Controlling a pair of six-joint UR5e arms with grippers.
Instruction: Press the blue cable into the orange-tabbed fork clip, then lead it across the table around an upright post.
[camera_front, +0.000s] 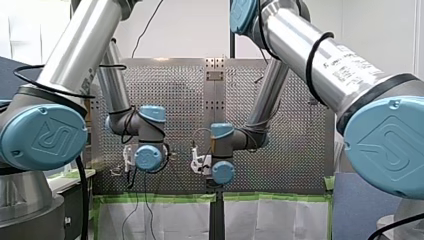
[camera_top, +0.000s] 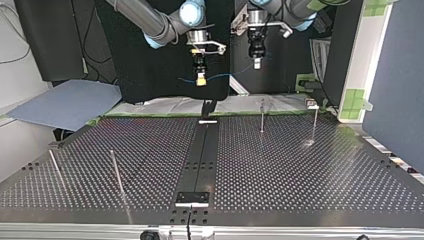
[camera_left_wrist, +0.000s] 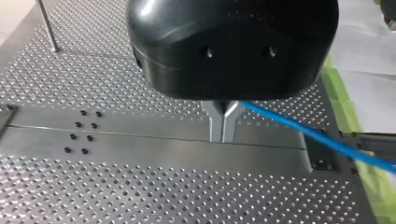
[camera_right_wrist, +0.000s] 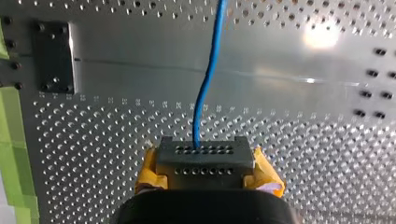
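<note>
The perforated tabletop (camera_top: 300, 175) carries several upright posts (camera_top: 262, 117); no orange-tabbed clip shows. Both tools hang above its arm-side edge, probably so the line stays lifted and controlled at two places before routing. My right tool (camera_right_wrist: 201, 151) and my left tool (camera_left_wrist: 223, 137) are each clamped on the blue cable (camera_right_wrist: 201, 95), which spans between them in the air.

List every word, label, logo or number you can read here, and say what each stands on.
Printed label on my right arm's silver tube, front view: black print, too blurred to read.
Blue joint caps, front view: a raised emblem in a rounded square, no legible letters.
Top view and both wrist views: no text.
</note>
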